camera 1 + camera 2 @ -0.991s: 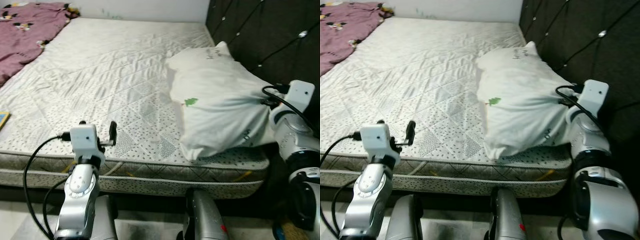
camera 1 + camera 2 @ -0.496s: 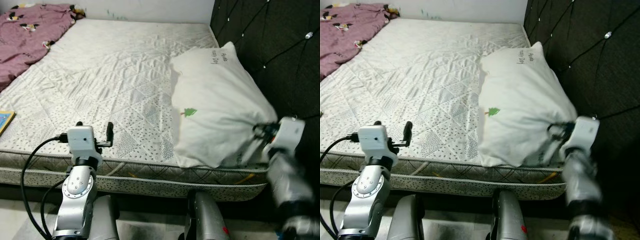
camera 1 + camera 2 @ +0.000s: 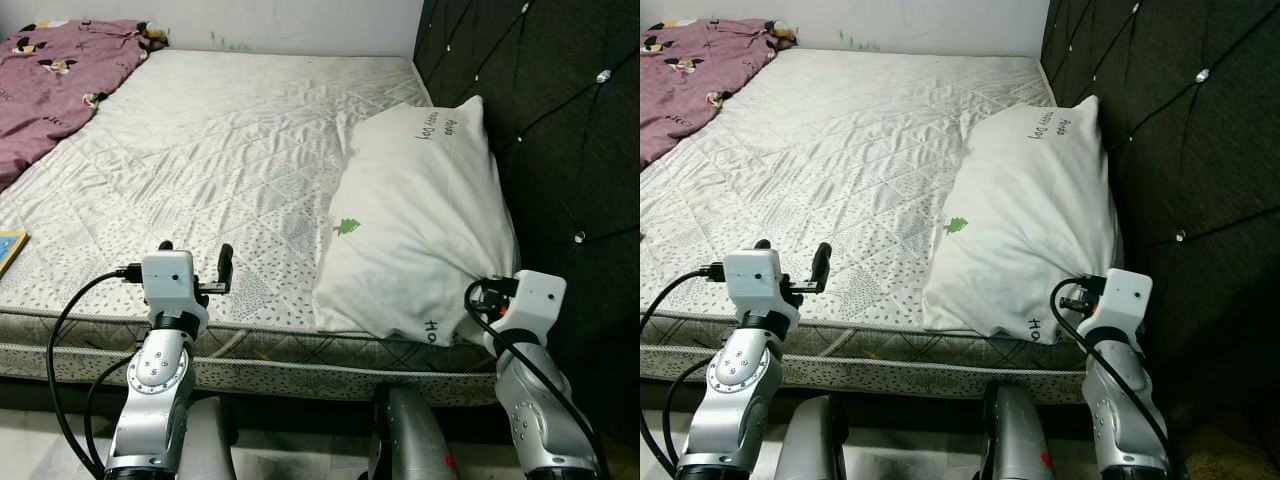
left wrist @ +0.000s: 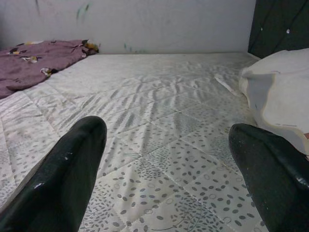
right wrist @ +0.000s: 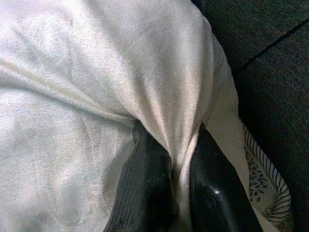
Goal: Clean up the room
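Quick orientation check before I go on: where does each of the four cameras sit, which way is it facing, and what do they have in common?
Left eye view: on the head, looking forward and down over the mattress; both silver arms show, left gripper low left.
Right eye view: the head's other eye, same scene, with the pillow against the headboard.
Left wrist view: along the open left gripper's fingers, across the bed toward the purple blanket.
Right wrist view: along the right gripper, pinching pillow fabric.
Shared: the pillow appears in all four.
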Robot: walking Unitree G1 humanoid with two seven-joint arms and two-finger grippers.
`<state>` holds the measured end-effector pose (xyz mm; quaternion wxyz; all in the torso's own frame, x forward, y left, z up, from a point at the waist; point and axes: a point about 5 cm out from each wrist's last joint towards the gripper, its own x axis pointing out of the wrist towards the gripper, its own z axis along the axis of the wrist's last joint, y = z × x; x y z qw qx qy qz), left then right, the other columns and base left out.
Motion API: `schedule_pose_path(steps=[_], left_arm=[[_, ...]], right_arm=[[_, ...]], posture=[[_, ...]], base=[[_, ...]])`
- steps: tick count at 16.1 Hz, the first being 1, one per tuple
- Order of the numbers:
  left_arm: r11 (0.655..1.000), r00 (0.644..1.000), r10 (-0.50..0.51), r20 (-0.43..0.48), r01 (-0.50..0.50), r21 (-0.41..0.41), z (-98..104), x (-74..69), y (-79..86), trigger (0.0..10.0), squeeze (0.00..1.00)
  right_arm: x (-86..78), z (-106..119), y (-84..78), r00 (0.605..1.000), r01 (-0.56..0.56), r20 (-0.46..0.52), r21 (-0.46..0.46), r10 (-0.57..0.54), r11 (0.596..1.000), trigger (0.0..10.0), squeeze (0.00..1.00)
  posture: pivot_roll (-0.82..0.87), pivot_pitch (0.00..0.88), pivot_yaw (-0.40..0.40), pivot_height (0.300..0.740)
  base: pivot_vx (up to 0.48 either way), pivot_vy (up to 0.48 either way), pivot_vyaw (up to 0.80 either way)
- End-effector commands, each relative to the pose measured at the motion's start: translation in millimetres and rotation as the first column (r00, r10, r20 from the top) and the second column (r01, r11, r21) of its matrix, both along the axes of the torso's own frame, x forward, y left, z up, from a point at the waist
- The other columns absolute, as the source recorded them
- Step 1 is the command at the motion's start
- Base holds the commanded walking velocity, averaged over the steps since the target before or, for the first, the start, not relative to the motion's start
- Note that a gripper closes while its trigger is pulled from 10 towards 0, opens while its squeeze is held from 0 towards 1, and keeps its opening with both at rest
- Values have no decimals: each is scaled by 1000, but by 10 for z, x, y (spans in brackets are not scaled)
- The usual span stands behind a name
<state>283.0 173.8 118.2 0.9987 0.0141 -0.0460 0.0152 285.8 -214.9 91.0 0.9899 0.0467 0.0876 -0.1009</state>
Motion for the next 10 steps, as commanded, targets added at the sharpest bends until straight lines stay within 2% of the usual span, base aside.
schedule_pose_path(steps=[1,2,3,5,6,8,10], left_arm=[[1000,1000,3,1,-3,12,3,15,15,10000,0],[1000,1000,4,0,-4,13,1,16,15,10000,0],[1000,1000,5,0,-5,13,1,16,14,10000,0],[1000,1000,21,8,-21,18,18,4,47,10000,0],[999,999,36,6,-36,19,12,-10,91,10000,0],[999,999,45,-3,-45,22,-21,-37,110,10000,0],[999,999,42,-6,-41,20,-30,-41,81,10000,0]], right_arm=[[89,-31,64,999,-36,-40,9,37,999,0,0],[272,51,14,998,-49,-32,6,49,999,0,0],[353,109,-48,999,-42,-23,-2,42,999,0,0],[545,341,-373,1000,24,15,-2,-24,1000,0,0],[587,444,-620,996,87,18,-17,-87,996,0,0],[596,642,-1010,979,202,45,-33,-201,979,0,0],[581,744,-1179,966,255,65,-50,-252,966,0,0]], posture=[[-36,0,-13,525],[-31,0,-15,525],[-23,0,-19,525],[-9,0,-27,525],[-5,0,-33,525],[-5,0,-36,525],[-10,0,-33,525]], base=[[0,0,0],[0,0,0],[0,0,0],[0,0,0],[0,0,0],[0,0,0],[0,0,0]])
